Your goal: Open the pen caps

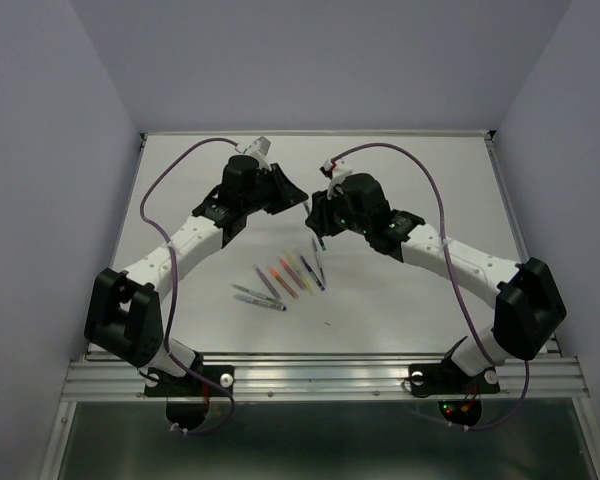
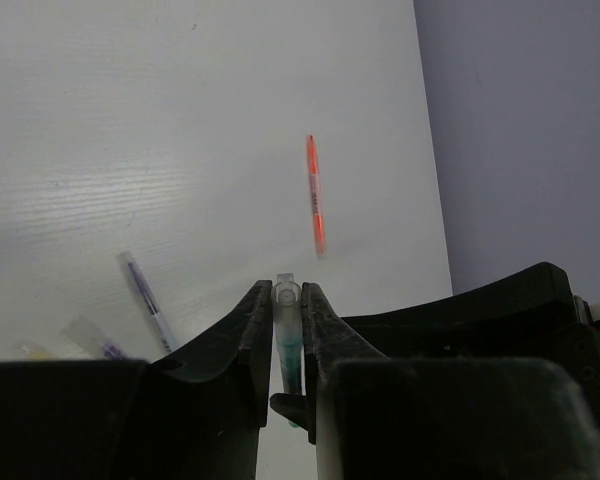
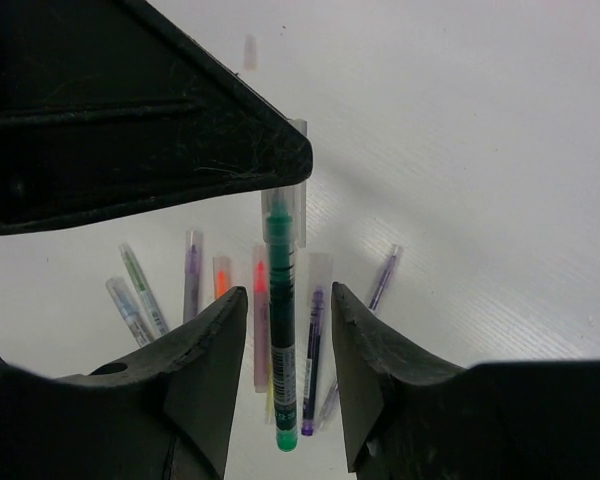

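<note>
The left end effector [image 2: 287, 300] is closed tight on the clear pen cap [image 2: 286, 335] of the green pen [image 3: 283, 340]. The right end effector [image 3: 288, 295] stands partly open, with one jaw on each side of the barrel and, as far as I see, not touching it. The pen's long axis runs straight from the right end effector toward the left one, so a pull must follow this line. The print on the barrel is too small to read. The other pens [image 1: 280, 275] lie on the tabletop [image 1: 400, 300].

green pen [image 3: 284, 330], orange pen [image 2: 315, 195], white table [image 1: 410, 290]
</note>
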Available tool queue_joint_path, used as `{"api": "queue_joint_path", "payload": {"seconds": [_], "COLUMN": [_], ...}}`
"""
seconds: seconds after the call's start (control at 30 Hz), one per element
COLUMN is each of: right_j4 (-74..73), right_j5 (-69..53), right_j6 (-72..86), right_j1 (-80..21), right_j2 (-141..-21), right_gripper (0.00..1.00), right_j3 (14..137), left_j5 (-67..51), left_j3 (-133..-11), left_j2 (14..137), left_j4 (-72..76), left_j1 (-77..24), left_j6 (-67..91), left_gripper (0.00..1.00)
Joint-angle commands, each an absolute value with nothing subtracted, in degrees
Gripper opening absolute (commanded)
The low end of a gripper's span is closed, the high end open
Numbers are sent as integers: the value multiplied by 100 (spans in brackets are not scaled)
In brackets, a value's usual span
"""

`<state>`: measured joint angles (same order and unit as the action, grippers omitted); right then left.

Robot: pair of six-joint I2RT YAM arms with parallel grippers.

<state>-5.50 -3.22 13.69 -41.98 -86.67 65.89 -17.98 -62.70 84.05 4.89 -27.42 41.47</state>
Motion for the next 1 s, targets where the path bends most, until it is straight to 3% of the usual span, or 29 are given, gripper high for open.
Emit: {"api": "queue_joint_path", "payload": {"seconds": [0.0, 0.1, 0.17, 0.43, 0.53, 0.57, 0.73, 0.97], "right_j4": [-316, -360, -369, -422, -422, -422, -492, -694], "right_j5": [-185, -176, -202, -351, -352, -352, -466, -975], "right_j6": [1318, 1327, 1327, 1336, 1301, 1283, 1195, 1414], "right_j1": [-4219, -4219, -4219, -4219, -4219, -4219, -4219, -4219], "right_j2": [-8719, -8727, -8736, -8833, -8815, -8798, -8631, -7973], "right_gripper": [46, 46, 38, 27, 12, 1, 1, 1], "right_j3": [6864, 6820, 6777, 6785, 6776, 6759, 6549, 5522], "left_j5": [-1775, -1749, -1740, -1609, -1591, -1513, -1169, -1248], "left_j3": [-6223, -6214, -6205, -6257, -6275, -6301, -6530, -7250], "left_j2": [8112, 8095, 8077, 8033, 8042, 8042, 8208, 8683], "left_j4": [642, 668, 685, 826, 879, 888, 888, 1054], "left_j1": [-2777, -2777, -2777, -2777, -2777, -2777, -2655, -1671], "left_j6": [4227, 4271, 4289, 4517, 4570, 4579, 4588, 4518], "left_gripper": [0, 0, 0, 0, 0, 0, 0, 0]}}
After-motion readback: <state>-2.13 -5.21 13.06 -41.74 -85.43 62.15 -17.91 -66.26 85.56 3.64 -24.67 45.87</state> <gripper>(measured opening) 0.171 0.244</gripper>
